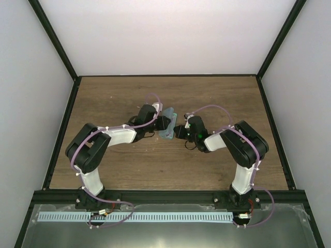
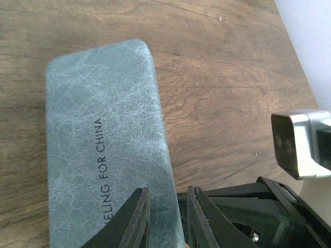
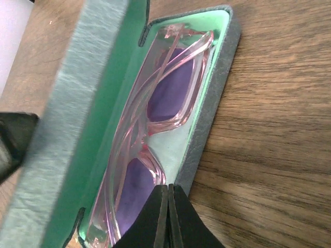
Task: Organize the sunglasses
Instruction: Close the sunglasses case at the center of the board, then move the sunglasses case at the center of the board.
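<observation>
A grey-green sunglasses case (image 1: pixel 169 134) lies mid-table between both arms. In the right wrist view its base (image 3: pixel 213 111) has a mint lining and holds folded pink-framed sunglasses with purple lenses (image 3: pixel 166 97). The lid (image 3: pixel 77 103) stands half raised over them. In the left wrist view the lid's outside (image 2: pixel 98 129) shows printed lettering. My left gripper (image 2: pixel 166 190) straddles the lid's long edge, one finger on each side; it also shows in the top view (image 1: pixel 165 124). My right gripper (image 3: pixel 168 187) is shut and empty, tips at the base's near rim, right of the case (image 1: pixel 179 131).
The brown wooden table (image 1: pixel 217 98) is enclosed by white walls with black frame posts. My right arm's black fingers (image 2: pixel 258 212) and silver wrist camera (image 2: pixel 300 142) sit close beside the left gripper. A metal rail (image 1: pixel 134 217) runs along the near edge.
</observation>
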Controlling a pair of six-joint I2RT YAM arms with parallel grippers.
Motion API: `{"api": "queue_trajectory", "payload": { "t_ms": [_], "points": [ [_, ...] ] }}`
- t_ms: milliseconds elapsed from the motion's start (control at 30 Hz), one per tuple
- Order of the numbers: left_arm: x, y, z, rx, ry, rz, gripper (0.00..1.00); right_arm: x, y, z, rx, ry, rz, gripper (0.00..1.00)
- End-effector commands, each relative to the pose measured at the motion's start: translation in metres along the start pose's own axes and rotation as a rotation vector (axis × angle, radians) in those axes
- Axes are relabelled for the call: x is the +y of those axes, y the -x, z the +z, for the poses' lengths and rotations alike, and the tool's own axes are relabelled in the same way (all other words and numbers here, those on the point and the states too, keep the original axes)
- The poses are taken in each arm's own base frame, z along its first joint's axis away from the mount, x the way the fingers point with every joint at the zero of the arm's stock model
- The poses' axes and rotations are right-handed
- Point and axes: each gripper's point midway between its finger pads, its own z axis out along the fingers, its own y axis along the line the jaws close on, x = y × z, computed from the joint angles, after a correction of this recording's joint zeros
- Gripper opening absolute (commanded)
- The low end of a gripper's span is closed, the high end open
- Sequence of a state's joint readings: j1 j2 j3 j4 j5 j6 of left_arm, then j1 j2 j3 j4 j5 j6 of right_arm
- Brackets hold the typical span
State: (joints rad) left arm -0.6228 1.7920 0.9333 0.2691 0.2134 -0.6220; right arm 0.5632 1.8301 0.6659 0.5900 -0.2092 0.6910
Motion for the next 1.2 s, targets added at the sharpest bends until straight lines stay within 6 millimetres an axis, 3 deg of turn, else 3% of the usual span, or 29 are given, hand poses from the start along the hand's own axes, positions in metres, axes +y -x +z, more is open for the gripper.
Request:
{"api": "queue_trajectory", "payload": {
  "t_ms": [0, 333, 600, 667, 800, 900, 967, 1167],
  "points": [
    [0.000, -0.030, 0.010, 0.092, -0.006, -0.009, 0.24, -0.001, -0.006, 0.009, 0.029, 0.006, -0.013, 0.01],
    [0.001, -0.029, 0.006, 0.080, 0.006, -0.008, 0.24, 0.002, -0.002, -0.006, 0.004, 0.004, -0.023, 0.01],
    [-0.007, -0.005, -0.020, -0.018, 0.026, 0.032, 0.26, 0.006, 0.010, -0.036, -0.061, -0.024, -0.044, 0.01],
    [-0.005, -0.001, -0.026, -0.035, 0.048, 0.048, 0.32, 0.004, 0.013, -0.044, -0.082, -0.047, -0.046, 0.02],
    [0.004, -0.003, -0.025, -0.014, 0.124, 0.093, 0.71, 0.000, 0.020, -0.062, -0.134, -0.087, -0.046, 0.18],
    [0.008, -0.003, -0.023, -0.019, 0.198, 0.136, 0.89, -0.006, 0.024, -0.076, -0.174, -0.129, -0.044, 0.34],
    [0.012, -0.004, -0.021, -0.022, 0.255, 0.163, 0.96, -0.012, 0.025, -0.086, -0.199, -0.162, -0.045, 0.42],
    [0.015, -0.016, -0.004, 0.007, 0.376, 0.255, 0.98, -0.021, 0.026, -0.113, -0.257, -0.213, -0.046, 0.45]
  ]
}}
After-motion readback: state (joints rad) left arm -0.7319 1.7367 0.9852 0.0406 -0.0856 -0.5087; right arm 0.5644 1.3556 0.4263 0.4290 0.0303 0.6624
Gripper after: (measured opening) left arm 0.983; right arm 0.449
